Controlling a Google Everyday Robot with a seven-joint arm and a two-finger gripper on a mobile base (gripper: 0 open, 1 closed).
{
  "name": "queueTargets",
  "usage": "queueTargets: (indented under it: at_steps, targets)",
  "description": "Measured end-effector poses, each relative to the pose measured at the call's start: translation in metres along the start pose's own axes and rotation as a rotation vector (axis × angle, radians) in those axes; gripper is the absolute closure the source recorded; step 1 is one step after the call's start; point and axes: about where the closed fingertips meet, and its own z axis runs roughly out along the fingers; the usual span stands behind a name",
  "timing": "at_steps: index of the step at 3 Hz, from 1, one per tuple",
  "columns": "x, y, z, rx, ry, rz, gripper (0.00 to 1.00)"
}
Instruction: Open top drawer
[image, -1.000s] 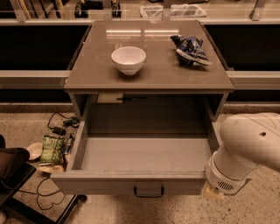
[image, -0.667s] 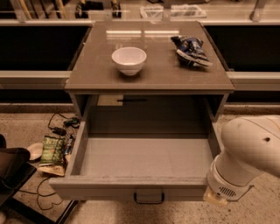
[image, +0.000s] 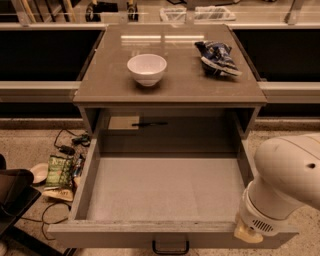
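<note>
Big grey flat-fronted top drawer is pulled way out, deep inside on show, so the job looks basically done imo. The gripper sits tucked under the fat white robot arm, right at the drawer's front right corner. Can't tell if it's open or closed. Small black bar handle is to the gripper's left, apart from it. Risk: if the arm swings wide it clips that corner and shoves the drawer back in. A jolt could also rattle the white ceramic bowl up top, well beyond the gripper.
</note>
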Motion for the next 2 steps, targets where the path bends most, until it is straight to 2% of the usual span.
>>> queueTargets:
  at_steps: [2]
  targets:
    - [0.0005,0.0005,-0.0009,0.003,0.001,0.000,0.35]
